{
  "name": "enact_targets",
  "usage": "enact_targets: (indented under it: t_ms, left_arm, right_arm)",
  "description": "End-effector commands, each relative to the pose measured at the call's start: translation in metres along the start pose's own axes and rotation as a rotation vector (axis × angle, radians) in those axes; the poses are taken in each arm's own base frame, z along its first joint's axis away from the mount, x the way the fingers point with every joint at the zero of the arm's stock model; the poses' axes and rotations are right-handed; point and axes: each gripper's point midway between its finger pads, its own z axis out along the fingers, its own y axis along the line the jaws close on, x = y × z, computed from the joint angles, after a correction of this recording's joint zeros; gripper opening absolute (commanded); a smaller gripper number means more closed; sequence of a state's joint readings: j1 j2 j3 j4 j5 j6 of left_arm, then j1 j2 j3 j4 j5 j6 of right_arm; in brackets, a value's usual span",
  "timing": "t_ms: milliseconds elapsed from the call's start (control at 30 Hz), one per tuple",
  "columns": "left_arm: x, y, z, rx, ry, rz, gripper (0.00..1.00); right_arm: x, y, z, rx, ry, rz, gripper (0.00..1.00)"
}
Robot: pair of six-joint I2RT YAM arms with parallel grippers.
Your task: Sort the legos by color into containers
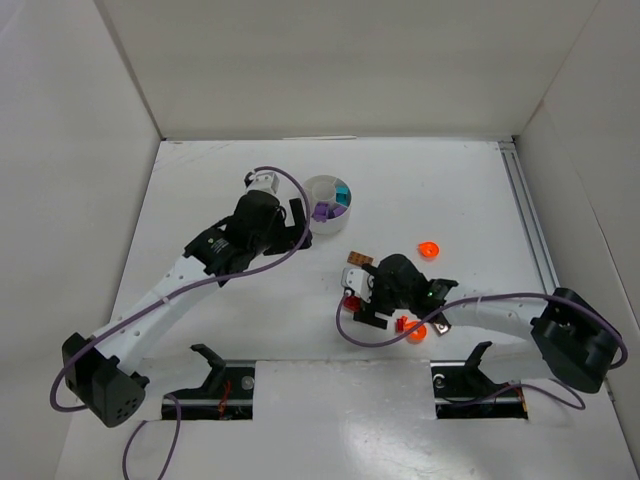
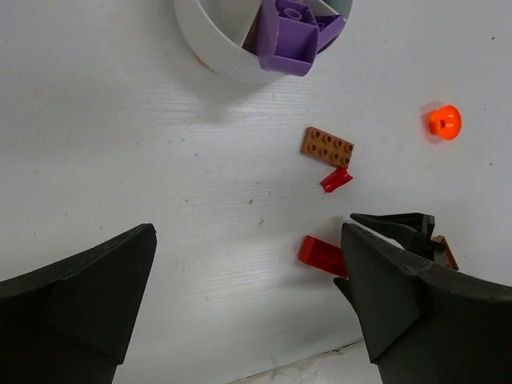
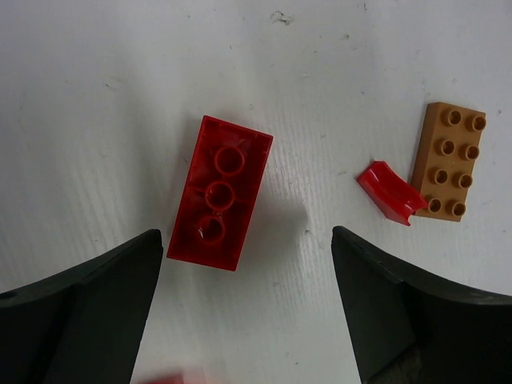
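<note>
Hovering just beside the dish (image 1: pixel 322 186), on its near-left side, the left tool (image 1: pixel 297 222) stood wide and held nothing. Purple bricks (image 2: pixel 286 36) filled one wedge of the dish, one of them sticking out past the rim, and a teal piece (image 1: pixel 343 193) lay in another wedge. Well apart from the dish, nearer the arm bases and to its right, the right tool (image 3: pixel 246 236) was spread wide above the counter (image 3: pixel 96 72). It was empty, with a red brick (image 3: pixel 218 194) lying hollow side up between its fingers. Beside that brick, on the side toward the dish, a small red curved piece (image 3: pixel 390 194) lay close against a brown plate (image 3: pixel 448 162). An orange round piece (image 2: pixel 445 122) sat alone, farther to the right of the dish.
</note>
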State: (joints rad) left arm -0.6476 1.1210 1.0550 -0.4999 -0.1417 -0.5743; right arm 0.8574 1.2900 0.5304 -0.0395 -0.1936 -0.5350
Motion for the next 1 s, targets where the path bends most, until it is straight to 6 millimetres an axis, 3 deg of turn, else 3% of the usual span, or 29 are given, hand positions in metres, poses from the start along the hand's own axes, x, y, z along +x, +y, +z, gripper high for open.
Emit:
enact_targets:
  t_ms: [0, 333, 400, 500, 633, 733, 800, 833, 867, 967]
  left_arm:
    - [-0.01, -0.016, -0.004, 0.071, -0.052, -0.028, 1.0]
    - [0.003, -0.017, -0.006, 0.114, -0.032, -0.059, 1.0]
    - [0.006, -0.018, -0.005, 0.121, -0.024, -0.058, 1.0]
    - [0.01, -0.019, -0.006, 0.137, -0.009, -0.057, 1.0]
    - [0.023, -0.032, -0.009, 0.238, 0.038, -0.025, 1.0]
    - [0.04, -0.055, -0.012, 0.412, 0.088, 0.012, 1.0]
    - [0.039, -0.077, -0.02, 0.56, 0.073, 0.037, 1.0]
    - [0.053, -0.084, -0.025, 0.637, 0.124, 0.05, 1.0]
    - [0.052, -0.093, -0.03, 0.683, 0.115, 0.063, 1.0]
    - [0.058, -0.093, -0.027, 0.663, 0.128, 0.069, 0.97]
  right_arm:
    - [-0.015, -0.01, 0.004, 0.066, -0.062, 0.011, 0.9]
    - [-0.002, -0.003, 0.023, 0.038, -0.063, -0.013, 0.83]
    - [-0.002, -0.003, 0.023, 0.038, -0.063, -0.013, 0.75]
    - [-0.013, -0.002, 0.019, 0.026, -0.103, -0.029, 0.55]
    - [-0.035, 0.001, 0.001, 0.021, -0.204, -0.051, 0.32]
    - [-0.062, -0.005, -0.025, 0.059, -0.315, -0.105, 0.3]
    - [-0.082, -0.011, -0.047, 0.107, -0.394, -0.138, 0.3]
    - [-0.088, -0.013, -0.054, 0.121, -0.418, -0.145, 0.29]
    - [-0.101, -0.018, -0.068, 0.15, -0.467, -0.158, 0.27]
    - [-0.11, -0.018, -0.081, 0.163, -0.5, -0.179, 0.25]
